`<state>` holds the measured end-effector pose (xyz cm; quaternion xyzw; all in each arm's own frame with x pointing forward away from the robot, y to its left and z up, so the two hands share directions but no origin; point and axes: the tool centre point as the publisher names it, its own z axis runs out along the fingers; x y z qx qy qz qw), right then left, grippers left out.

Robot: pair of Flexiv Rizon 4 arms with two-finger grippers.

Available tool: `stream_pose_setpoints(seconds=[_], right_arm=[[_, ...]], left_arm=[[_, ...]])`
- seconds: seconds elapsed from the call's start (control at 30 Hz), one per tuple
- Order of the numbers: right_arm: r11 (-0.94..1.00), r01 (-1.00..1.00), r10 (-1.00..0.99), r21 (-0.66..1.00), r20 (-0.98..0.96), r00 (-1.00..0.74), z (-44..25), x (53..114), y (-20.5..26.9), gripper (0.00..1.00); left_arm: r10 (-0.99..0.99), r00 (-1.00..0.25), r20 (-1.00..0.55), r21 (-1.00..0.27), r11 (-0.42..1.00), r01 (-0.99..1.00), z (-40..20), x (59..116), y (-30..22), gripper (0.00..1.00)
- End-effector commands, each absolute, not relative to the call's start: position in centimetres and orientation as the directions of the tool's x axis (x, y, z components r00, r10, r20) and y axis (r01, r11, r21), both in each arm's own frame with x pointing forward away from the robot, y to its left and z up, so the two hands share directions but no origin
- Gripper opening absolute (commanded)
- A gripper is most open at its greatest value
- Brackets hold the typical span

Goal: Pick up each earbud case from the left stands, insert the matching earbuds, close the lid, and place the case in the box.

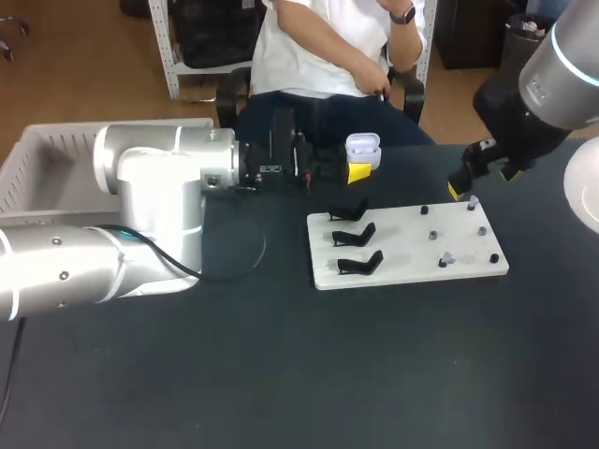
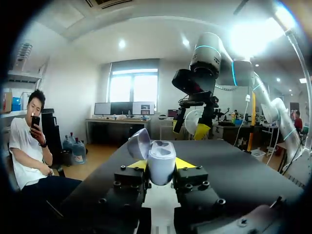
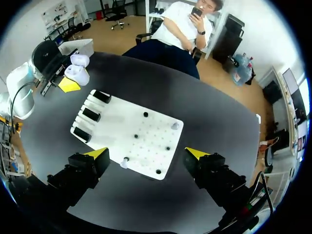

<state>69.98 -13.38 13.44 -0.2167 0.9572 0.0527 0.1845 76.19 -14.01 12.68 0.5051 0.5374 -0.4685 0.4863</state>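
My left gripper is shut on a white earbud case, held upright with its lid swung open. In the head view the case hangs above the table behind the white board. Three black stands on the board's left side are bare. Small pale earbuds sit on pegs at its right side. My right gripper stands open above the board, over an earbud, holding nothing; in the head view the right gripper is over the board's far right corner.
A white bin stands at the table's far left, behind my left arm. Several black pegs stick up from the board's right half. Dark tabletop stretches in front of the board.
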Motion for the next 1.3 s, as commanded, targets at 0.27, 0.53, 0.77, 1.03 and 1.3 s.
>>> stream_pose_setpoints(seconds=[0.27, 0.53, 0.77, 1.03, 1.3], right_arm=[[0.912, -0.408, -0.388, -0.027, -0.375, -0.842, 13.0, 69.4, -13.7, 1.00], [0.905, -0.409, -0.424, -0.113, -0.278, -0.862, 12.0, 70.2, -14.6, 1.00], [0.884, -0.431, -0.461, -0.183, -0.171, -0.871, 10.8, 71.7, -15.2, 1.00], [0.856, -0.486, -0.501, -0.174, -0.056, -0.863, 6.9, 74.4, -15.9, 1.00], [0.852, -0.502, -0.513, -0.150, -0.042, -0.857, 4.7, 75.9, -17.0, 1.00]], left_arm=[[0.083, -0.021, -0.996, -0.016, 0.057, 0.998, 12.7, 75.6, -15.0, 0.00], [0.083, -0.021, -0.996, -0.016, 0.057, 0.998, 12.7, 75.6, -15.0, 0.00], [0.083, -0.021, -0.996, -0.016, 0.057, 0.998, 12.7, 75.6, -15.0, 0.00], [0.083, -0.021, -0.996, -0.016, 0.057, 0.998, 12.7, 75.6, -15.0, 0.00], [0.083, -0.021, -0.996, -0.016, 0.057, 0.998, 12.7, 75.6, -15.0, 0.00]])
